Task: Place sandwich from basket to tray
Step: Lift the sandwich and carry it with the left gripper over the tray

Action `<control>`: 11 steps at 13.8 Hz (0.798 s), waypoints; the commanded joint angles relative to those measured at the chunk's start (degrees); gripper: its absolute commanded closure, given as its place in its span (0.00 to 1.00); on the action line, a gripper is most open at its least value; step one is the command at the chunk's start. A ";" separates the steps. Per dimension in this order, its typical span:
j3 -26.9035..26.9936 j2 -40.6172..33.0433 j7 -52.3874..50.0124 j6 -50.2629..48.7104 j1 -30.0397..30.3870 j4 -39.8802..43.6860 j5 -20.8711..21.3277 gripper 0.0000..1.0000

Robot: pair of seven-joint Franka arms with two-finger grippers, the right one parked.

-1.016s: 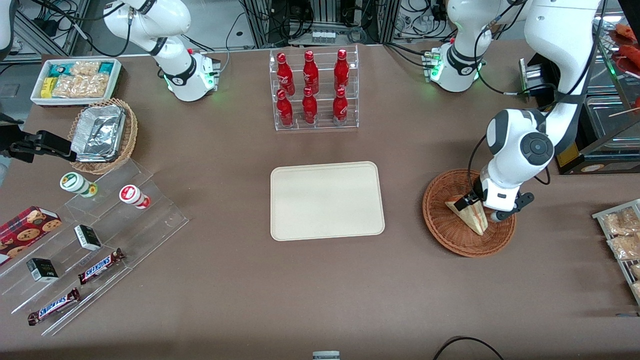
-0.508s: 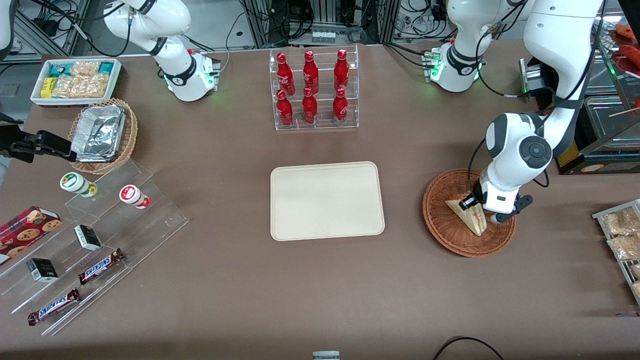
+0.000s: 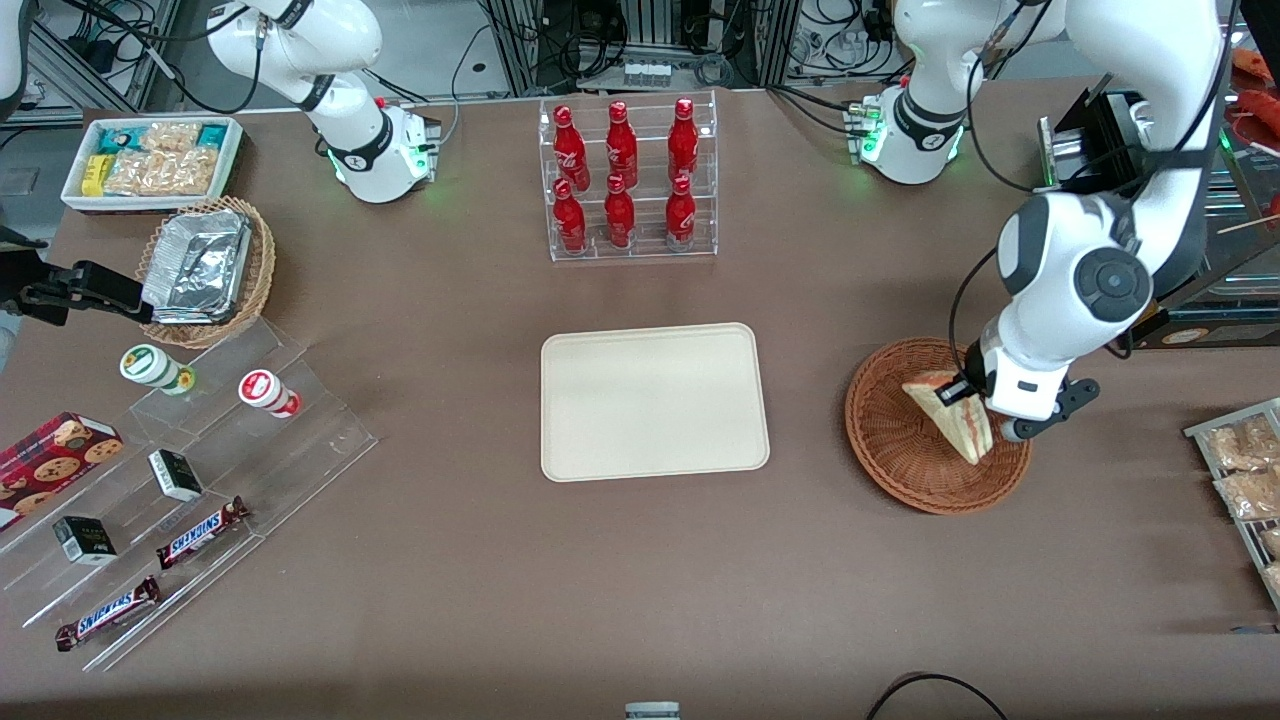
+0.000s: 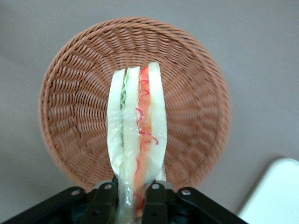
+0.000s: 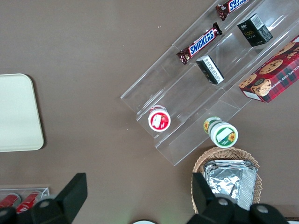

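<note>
End effector grips pale, red-and-green-striped sandwich above basket.

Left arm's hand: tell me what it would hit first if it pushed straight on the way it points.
The hand, shut on the sandwich, points down into the basket. The sandwich's free edge would probably meet the woven floor first, though the gap is hard to judge.
</note>
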 commanded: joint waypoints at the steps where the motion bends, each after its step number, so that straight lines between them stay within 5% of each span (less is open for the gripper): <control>1: 0.03 -1.07 -2.20 -10.97 -6.01 7.71 1.18 1.00; 11: -0.06 15.61 -7.30 -12.50 -28.60 26.53 0.30 1.00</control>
